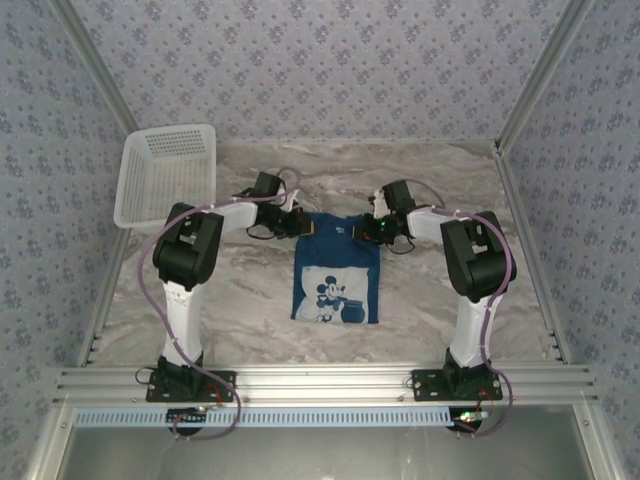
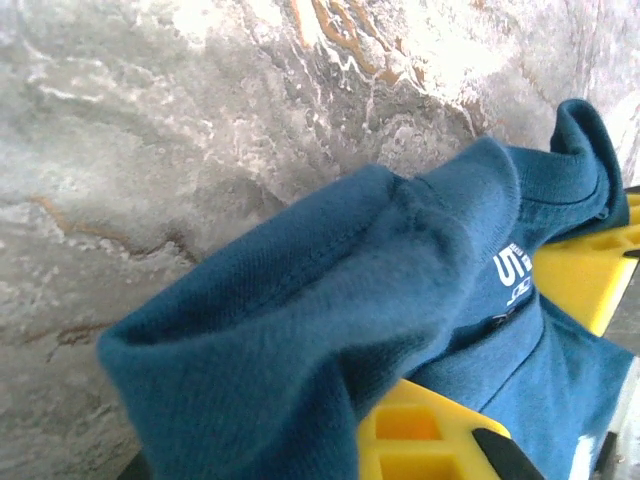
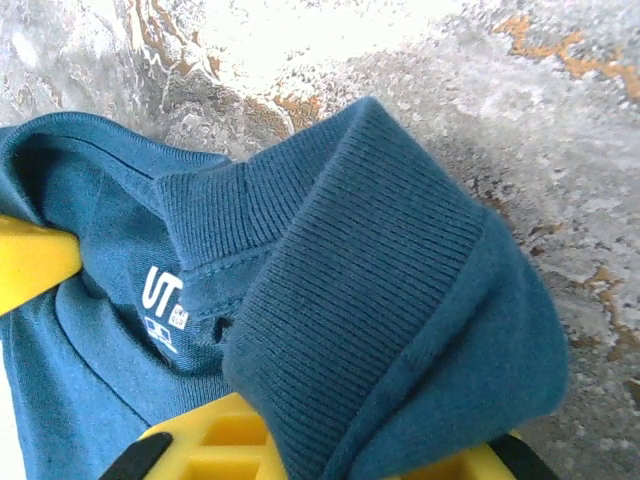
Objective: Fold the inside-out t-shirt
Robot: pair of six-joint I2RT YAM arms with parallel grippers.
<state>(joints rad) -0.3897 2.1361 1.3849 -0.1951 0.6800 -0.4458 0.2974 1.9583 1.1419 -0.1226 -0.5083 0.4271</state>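
Desk: a marble-patterned desk (image 1: 420, 310), grey and cream with rusty veins, is carrying everything; bare stone is showing on both sides of the cloth.
Room: walls (image 1: 320, 60) in pale blue wallpaper with a small flower print are enclosing the desk on three sides; a metal rail (image 1: 320, 385) is running along the near edge under both arm bases.
Basket: a white lattice basket (image 1: 165, 175) is sitting at the far left corner, well apart from the shirt.
T-shirt: the inside-out t-shirt (image 1: 337, 270) is lying in the middle of the desk between the two arms as a narrow rectangle, collar end away from the bases, with a white cartoon print (image 1: 335, 298) facing up on its near half.
Left hand: the left hand (image 1: 292, 222) is reaching the far left corner of the shirt, pinched narrow on a bunch of blue cloth that is humping over its yellow fingers (image 2: 400, 440).
Right hand: the right hand (image 1: 380, 228) is gripping the far right corner, jaws narrow, with the ribbed collar (image 3: 350, 260) rolling up over its yellow fingers (image 3: 215, 445).
Label: a white neck label (image 3: 165, 300) is showing inside the collar, between the two hands.
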